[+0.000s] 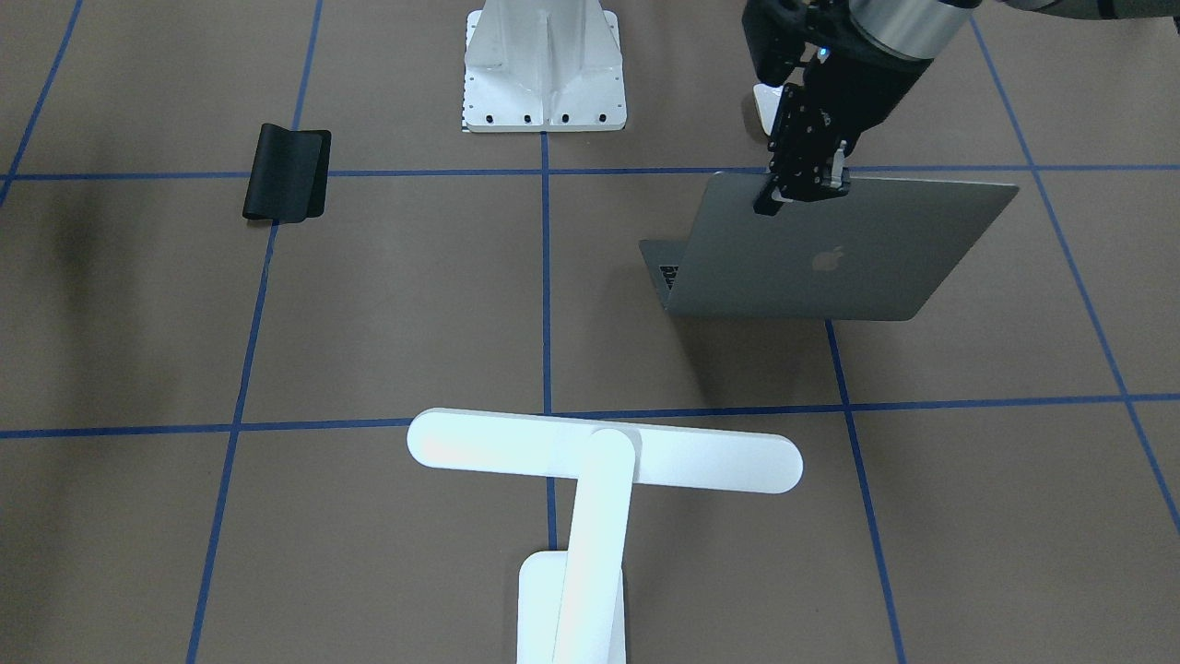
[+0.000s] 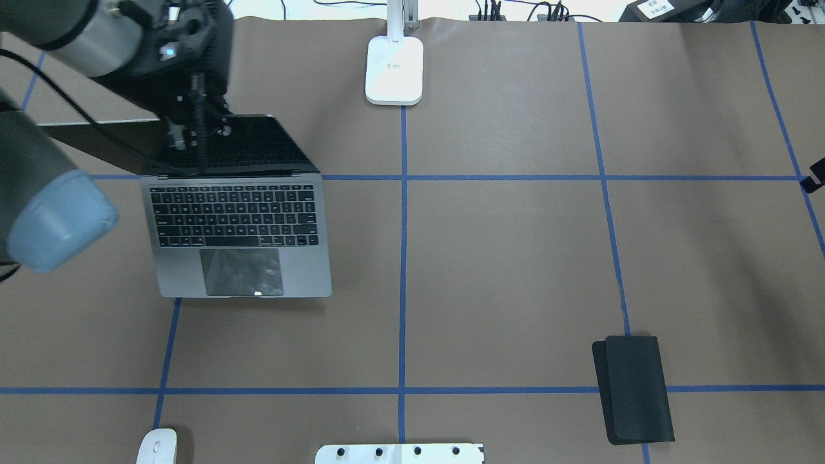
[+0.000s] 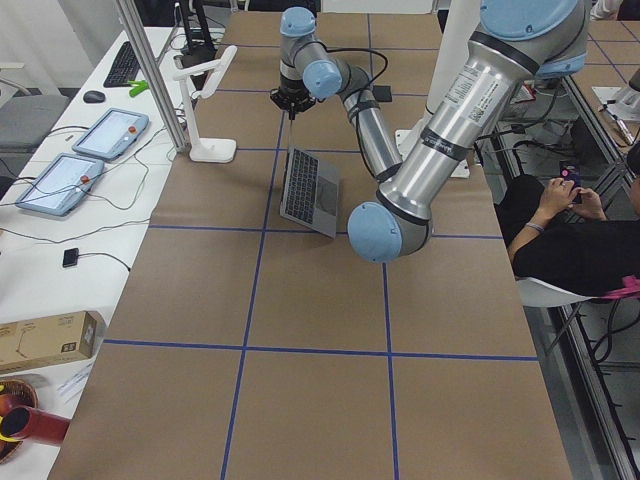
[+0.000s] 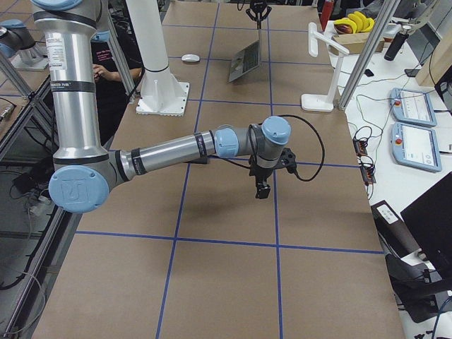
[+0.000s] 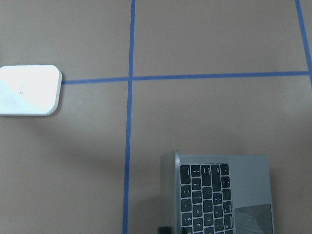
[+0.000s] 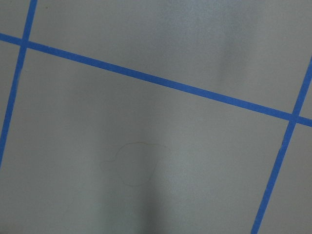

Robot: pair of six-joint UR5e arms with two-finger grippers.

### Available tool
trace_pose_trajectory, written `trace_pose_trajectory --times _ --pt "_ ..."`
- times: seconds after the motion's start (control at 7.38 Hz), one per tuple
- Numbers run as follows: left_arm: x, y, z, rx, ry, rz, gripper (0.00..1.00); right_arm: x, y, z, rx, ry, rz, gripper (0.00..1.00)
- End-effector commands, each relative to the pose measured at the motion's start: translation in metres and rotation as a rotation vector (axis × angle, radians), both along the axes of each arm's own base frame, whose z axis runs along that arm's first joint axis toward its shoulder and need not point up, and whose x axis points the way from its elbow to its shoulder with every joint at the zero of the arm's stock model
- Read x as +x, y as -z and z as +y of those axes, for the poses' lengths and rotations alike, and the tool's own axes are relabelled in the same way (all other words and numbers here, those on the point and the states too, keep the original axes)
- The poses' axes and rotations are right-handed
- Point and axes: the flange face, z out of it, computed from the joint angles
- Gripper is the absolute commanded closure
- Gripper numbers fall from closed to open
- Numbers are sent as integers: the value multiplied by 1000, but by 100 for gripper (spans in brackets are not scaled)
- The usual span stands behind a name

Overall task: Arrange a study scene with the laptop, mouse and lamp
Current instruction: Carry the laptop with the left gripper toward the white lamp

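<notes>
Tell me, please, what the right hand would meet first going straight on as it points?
Pointing down, the right hand would likely meet the bare table first; its wrist view shows only brown covering and blue tape.

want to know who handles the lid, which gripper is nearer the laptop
Left. The left gripper grips the laptop by its lid's top edge; the right gripper hangs over the table, far off toward the robot's right end.
</notes>
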Motion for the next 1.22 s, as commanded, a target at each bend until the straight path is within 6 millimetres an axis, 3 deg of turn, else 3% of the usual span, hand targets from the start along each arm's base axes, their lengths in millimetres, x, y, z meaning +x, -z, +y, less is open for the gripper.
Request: trace_pose_trajectory --times 0.0,0.41,1.08 --pt "33 28 -13 -7 -9 1 100 0 0 0 -5 -4 0 1" --pt "57 12 -33 8 5 -22 100 0 -3 0 -9 -3 0 1" --pt "69 26 -56 46 40 -29 100 -1 -1 -2 -5 -2 1 1"
